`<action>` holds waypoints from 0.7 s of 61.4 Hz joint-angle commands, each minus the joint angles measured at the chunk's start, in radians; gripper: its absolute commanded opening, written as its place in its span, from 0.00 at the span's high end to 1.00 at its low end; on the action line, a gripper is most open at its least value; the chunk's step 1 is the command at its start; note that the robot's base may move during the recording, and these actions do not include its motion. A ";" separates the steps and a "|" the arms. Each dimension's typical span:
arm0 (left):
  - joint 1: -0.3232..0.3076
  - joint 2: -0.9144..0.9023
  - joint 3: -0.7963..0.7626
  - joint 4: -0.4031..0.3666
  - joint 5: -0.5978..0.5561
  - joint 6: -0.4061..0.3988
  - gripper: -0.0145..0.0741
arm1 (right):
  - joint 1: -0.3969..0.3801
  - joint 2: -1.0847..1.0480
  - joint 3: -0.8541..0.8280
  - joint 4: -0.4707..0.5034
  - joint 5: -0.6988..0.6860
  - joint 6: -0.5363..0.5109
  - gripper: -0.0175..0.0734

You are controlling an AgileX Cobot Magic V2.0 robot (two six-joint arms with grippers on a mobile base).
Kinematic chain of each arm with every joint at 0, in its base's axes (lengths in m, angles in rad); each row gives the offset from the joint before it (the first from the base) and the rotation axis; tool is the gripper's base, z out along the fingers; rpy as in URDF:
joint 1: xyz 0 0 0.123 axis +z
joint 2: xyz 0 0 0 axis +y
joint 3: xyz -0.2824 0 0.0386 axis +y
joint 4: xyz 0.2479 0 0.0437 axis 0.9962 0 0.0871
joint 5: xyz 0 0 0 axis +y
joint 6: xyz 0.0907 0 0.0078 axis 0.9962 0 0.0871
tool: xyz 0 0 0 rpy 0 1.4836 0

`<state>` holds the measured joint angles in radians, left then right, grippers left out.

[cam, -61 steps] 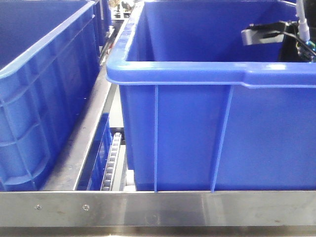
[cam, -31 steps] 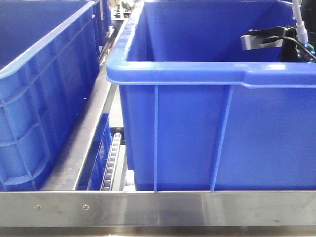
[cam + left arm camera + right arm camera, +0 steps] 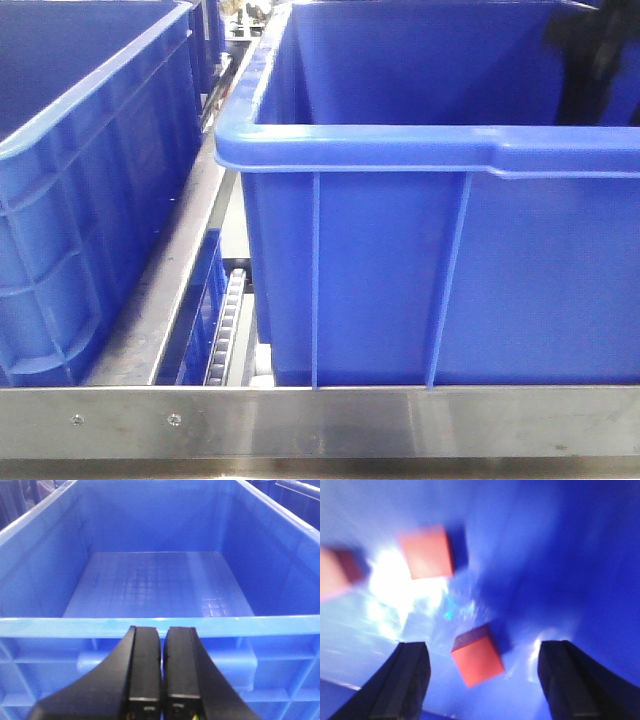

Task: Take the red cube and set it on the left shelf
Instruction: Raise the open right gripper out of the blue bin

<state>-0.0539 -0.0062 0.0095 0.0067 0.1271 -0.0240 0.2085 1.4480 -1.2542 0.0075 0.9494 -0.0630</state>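
— Where was the red cube (image 3: 478,655)?
— On glossy blue plastic, loose between the right gripper (image 3: 485,680)'s wide-spread black fingers.
— And the left gripper (image 3: 162,665)?
— Pressed closed, empty, above a ribbed crate (image 3: 150,580).

We saw a big blue crate (image 3: 440,260) right in front of us, with thin ribs down its side. Another blue crate (image 3: 80,200) sat to its left, with a gap between them. Inside one crate (image 3: 155,585), the floor had a pattern of little squares.
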 commanded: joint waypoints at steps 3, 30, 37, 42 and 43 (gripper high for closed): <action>-0.004 -0.015 0.023 -0.007 -0.088 -0.001 0.72 | 0.000 -0.143 -0.030 -0.008 -0.037 -0.010 0.27; -0.004 -0.015 0.023 -0.007 -0.088 -0.001 0.72 | 0.000 -0.474 0.080 -0.008 -0.123 -0.010 0.75; -0.004 -0.015 0.023 -0.007 -0.088 -0.001 0.72 | 0.000 -0.577 0.200 -0.008 -0.192 -0.010 0.75; -0.004 -0.015 0.023 -0.007 -0.088 -0.001 0.72 | 0.000 -0.647 0.285 -0.008 -0.239 -0.010 0.75; -0.004 -0.015 0.023 -0.007 -0.088 -0.001 0.72 | 0.000 -0.660 0.300 -0.008 -0.250 -0.010 0.75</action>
<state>-0.0539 -0.0062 0.0095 0.0067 0.1271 -0.0240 0.2085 0.8641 -1.0044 0.0075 0.8233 -0.0656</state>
